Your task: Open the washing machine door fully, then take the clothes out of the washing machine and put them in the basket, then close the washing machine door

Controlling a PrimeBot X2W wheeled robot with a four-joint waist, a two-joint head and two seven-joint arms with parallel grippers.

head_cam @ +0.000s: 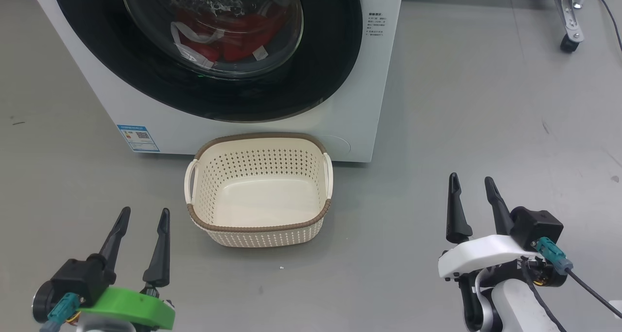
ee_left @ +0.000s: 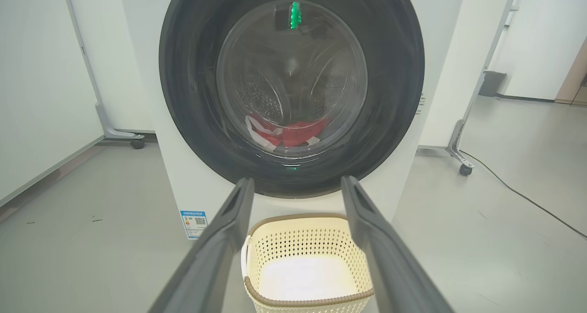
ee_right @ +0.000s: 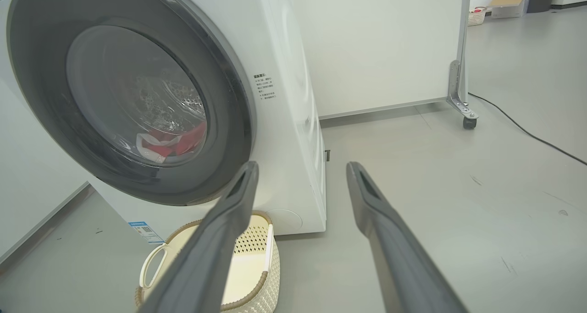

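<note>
The left pincer (head_cam: pixel 146 210) and the right pincer (head_cam: pixel 471 177) both hang spread wide and empty above the grey floor (head_cam: pixel 486 128). The basket (head_cam: pixel 257 228) sits on the floor just ahead of the left pincer and a little to its right, well left of the right pincer, empty, its far rim close to the foot of the washing machine (head_cam: pixel 379 89). Beyond it the washing machine door (head_cam: pixel 335 55) is shut flush, standing between both pincers and the clothes (head_cam: pixel 233 40), a red heap with white bands seen through it low in the drum (ee_left: pixel 257 102). A blue sticker (head_cam: pixel 138 137) is low on the machine's front, ahead of the left pincer; a block of small print (head_cam: pixel 375 25) sits by the door's rim on the right pincer's side. Far ahead and right of the right pincer, 1 caster (head_cam: pixel 567 43) of a wheeled white partition (ee_right: pixel 380 52) stands on the floor, a black cable (head_cam: pixel 608 8) trailing past it.
</note>
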